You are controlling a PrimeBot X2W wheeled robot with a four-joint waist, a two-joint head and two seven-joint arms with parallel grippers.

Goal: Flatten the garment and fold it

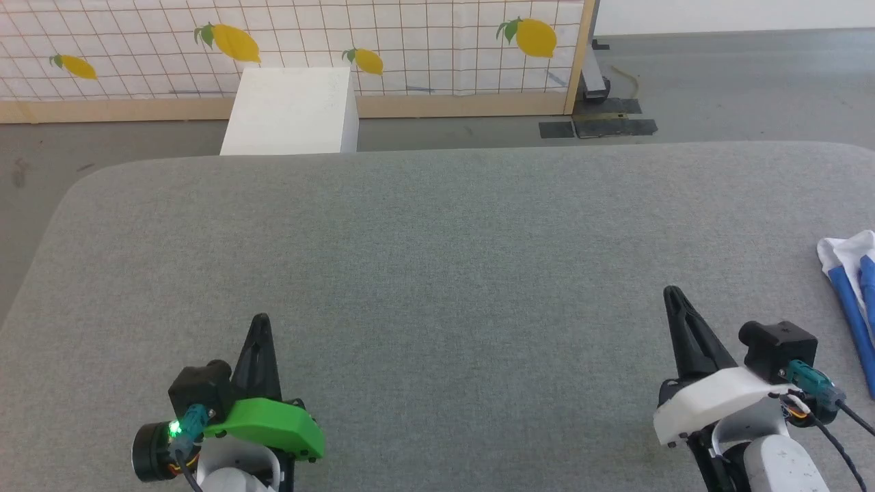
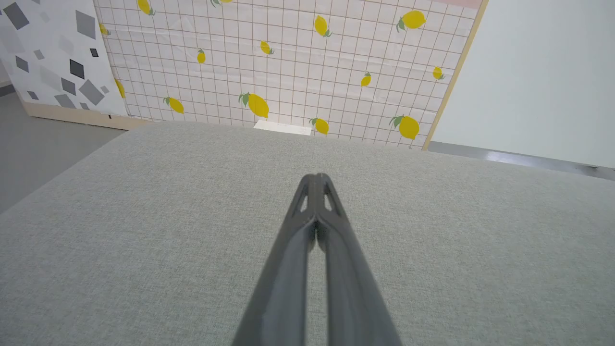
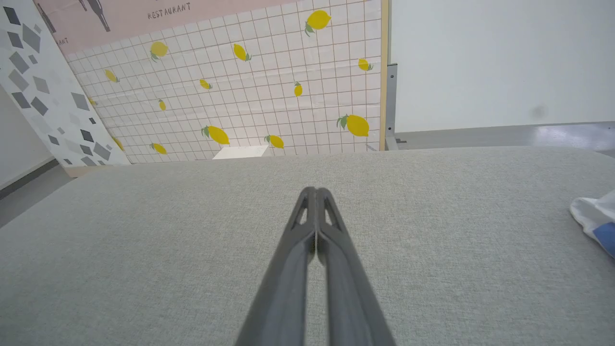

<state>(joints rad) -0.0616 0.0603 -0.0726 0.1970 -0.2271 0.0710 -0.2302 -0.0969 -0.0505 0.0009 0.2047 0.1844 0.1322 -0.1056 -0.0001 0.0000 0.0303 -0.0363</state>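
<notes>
Grey padded tabletop [image 1: 437,225] carries the shirt [image 1: 847,270] bunched far to the right, beyond the right claw [image 1: 672,292] and well apart from the left claw [image 1: 260,320], both pinched closed and empty, so a reach with fingers unopened would likely just shove it farther away.

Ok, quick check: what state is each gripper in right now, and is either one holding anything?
Left gripper: closed, holding nothing.
Right gripper: closed, holding nothing; the garment lies apart from it, off to its right.
</notes>
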